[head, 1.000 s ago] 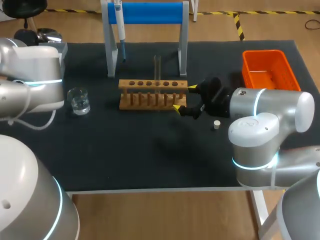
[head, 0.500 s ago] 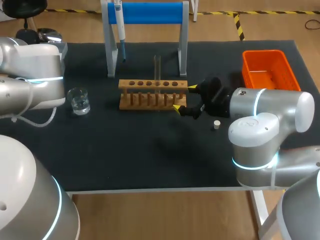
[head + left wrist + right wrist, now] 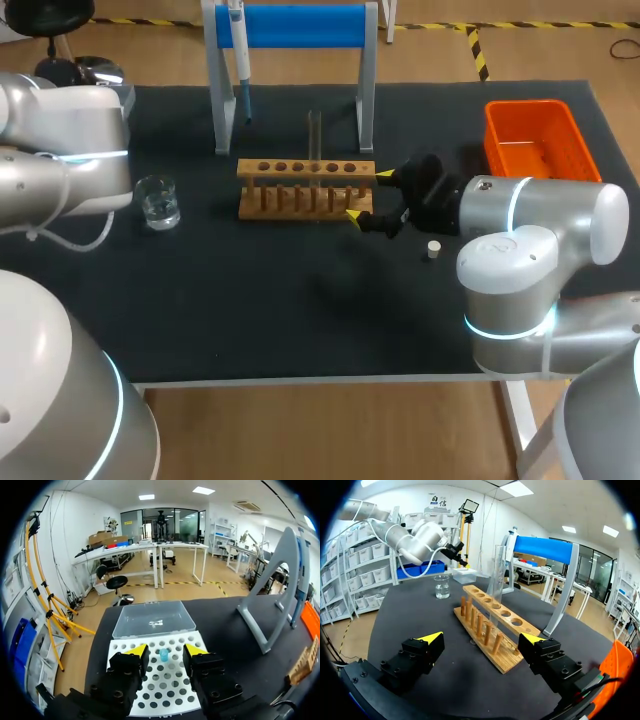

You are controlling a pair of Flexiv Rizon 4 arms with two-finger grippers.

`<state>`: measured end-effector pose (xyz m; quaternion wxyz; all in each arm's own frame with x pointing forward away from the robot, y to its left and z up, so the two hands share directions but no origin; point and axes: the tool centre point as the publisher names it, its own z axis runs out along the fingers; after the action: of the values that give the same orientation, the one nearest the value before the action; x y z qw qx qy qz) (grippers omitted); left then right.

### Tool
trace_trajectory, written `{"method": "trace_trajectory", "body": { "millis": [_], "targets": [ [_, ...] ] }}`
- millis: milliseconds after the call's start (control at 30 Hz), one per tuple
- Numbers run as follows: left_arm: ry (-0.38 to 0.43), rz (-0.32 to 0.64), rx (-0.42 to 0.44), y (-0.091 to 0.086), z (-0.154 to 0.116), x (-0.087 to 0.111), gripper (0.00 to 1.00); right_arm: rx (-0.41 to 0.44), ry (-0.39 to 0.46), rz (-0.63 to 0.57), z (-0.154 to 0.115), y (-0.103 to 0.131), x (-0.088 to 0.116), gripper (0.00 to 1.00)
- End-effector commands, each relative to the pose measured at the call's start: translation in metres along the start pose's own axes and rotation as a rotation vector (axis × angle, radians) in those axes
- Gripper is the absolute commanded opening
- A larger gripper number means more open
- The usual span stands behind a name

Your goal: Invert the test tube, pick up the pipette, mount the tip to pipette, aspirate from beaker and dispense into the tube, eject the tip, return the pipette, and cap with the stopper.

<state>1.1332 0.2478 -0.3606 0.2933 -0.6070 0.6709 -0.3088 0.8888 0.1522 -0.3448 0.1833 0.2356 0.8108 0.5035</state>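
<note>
Right gripper (image 3: 366, 195): fingers spread wide, nothing between them. It sits low, just beside the right end of the wooden rack (image 3: 305, 188); from the right wrist view the rack lies ahead of and between the two yellow tips, not touched.

Test tube (image 3: 314, 135): upright in a middle hole of the rack, towards the far side. Cannot tell which end is up.

Left gripper (image 3: 166, 650): open, holding nothing. It hovers over the white tip box (image 3: 125, 652) at the far left of the table (image 3: 300, 310). One blue tip (image 3: 163, 654) stands in the box, seen between the fingers but apart from both. A clear lid (image 3: 153, 619) lies just beyond the box.

Pipette (image 3: 238, 50): hanging on the blue-topped stand (image 3: 290, 25), far side, left of the rack. Beaker (image 3: 157, 200) left of the rack, near the left arm. Stopper (image 3: 433, 249) on the table to the right of the rack, near the right gripper. Orange bin (image 3: 540, 140) far right.

Judgement: the pipette is not yet picked up, so the tube handling comes first.

Risks:
- Open right fingers so near the rack end: a sideways approach could shove the rack and rock the tall tube
- Glass tube is smooth; a shallow or off-centre pinch could let it slip or twist on lifting
- Left gripper dropping onto the box could knock the lone tip over
- Stopper is small and loose; a sweep of the right arm could roll it off
</note>
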Motion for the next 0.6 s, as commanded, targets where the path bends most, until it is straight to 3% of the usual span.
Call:
{"method": "trace_trajectory", "body": {
  "millis": [33,600],
  "targets": [
    [-0.001,0.0,0.003,-0.0009,0.0075,-0.0017,0.43,0.001,0.003,0.0,-0.0012,0.0001,-0.0003,1.0],
    [0.004,0.0,-0.002,-0.0012,0.0153,-0.0022,0.41,0.001,0.003,0.0,-0.0012,0.0001,-0.0003,1.0]
  ]
}}
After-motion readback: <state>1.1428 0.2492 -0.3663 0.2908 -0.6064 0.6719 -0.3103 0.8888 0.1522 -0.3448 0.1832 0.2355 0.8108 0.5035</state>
